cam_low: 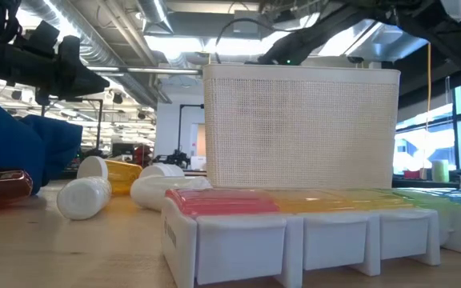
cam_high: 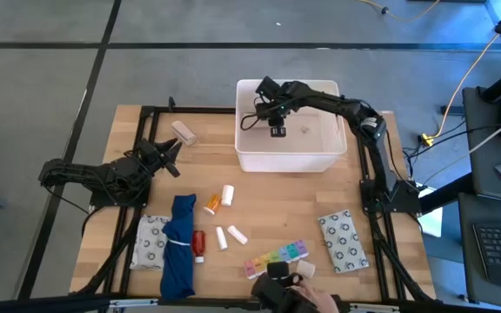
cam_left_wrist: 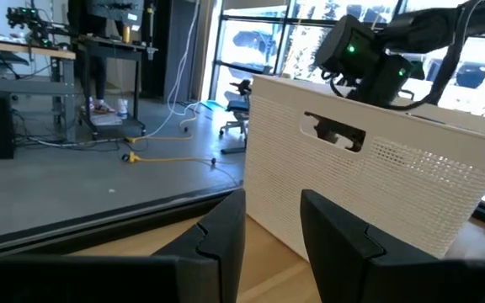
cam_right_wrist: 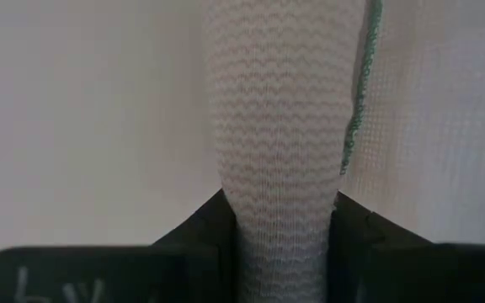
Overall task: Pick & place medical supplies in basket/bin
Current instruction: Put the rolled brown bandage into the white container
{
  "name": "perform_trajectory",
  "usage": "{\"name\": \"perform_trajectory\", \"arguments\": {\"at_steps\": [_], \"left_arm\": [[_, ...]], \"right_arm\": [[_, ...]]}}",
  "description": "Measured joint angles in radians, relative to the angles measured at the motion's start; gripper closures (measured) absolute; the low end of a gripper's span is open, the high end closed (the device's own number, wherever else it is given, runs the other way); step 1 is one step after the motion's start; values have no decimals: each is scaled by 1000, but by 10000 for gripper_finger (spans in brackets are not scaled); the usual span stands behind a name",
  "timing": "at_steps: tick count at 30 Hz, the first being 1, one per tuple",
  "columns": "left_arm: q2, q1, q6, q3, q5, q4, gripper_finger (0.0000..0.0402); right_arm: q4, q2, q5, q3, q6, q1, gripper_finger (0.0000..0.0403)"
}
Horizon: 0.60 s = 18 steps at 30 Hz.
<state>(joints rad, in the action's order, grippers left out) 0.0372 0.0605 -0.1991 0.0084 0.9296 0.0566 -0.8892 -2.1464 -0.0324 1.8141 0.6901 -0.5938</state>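
Observation:
The white tub (cam_high: 252,156) stands at the table's far middle; it also shows in the low view (cam_low: 302,128) and the left wrist view (cam_left_wrist: 394,177). My right gripper (cam_high: 277,130) reaches into it from the right, pointing down, shut on a white woven gauze roll (cam_right_wrist: 280,109). My left gripper (cam_high: 168,156) waits open at the table's left, fingers apart (cam_left_wrist: 272,231), facing the tub. Loose supplies lie on the near table: an orange bottle (cam_high: 212,204), a white bottle (cam_high: 227,194), a red tube (cam_high: 198,243), a rainbow organizer (cam_high: 277,258), and two packets (cam_high: 153,242) (cam_high: 342,239). My right gripper pinches the gauze roll between its two fingers, at the end nearest the wrist (cam_right_wrist: 280,202). It comes from above, and the roll reaches on past the fingertips into the tub. Whether its far end touches the tub floor cannot be told.
Another gauze roll (cam_high: 183,132) lies left of the tub. A blue cloth bundle (cam_high: 179,243) lies beside the left packet. Two small white bottles (cam_high: 229,235) lie mid-table. A person's hand (cam_high: 298,296) shows at the near edge, by the organizer.

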Motion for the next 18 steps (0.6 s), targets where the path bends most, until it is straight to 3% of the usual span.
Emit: {"name": "perform_trajectory", "arguments": {"at_steps": [11,18], "left_arm": [[0,0,1,0,17,-1,290],[0,0,2,0,22,-1,290]], "right_arm": [[47,-6,-45,0,0,0,255],[70,-6,-56,0,-2,1,180]]}}
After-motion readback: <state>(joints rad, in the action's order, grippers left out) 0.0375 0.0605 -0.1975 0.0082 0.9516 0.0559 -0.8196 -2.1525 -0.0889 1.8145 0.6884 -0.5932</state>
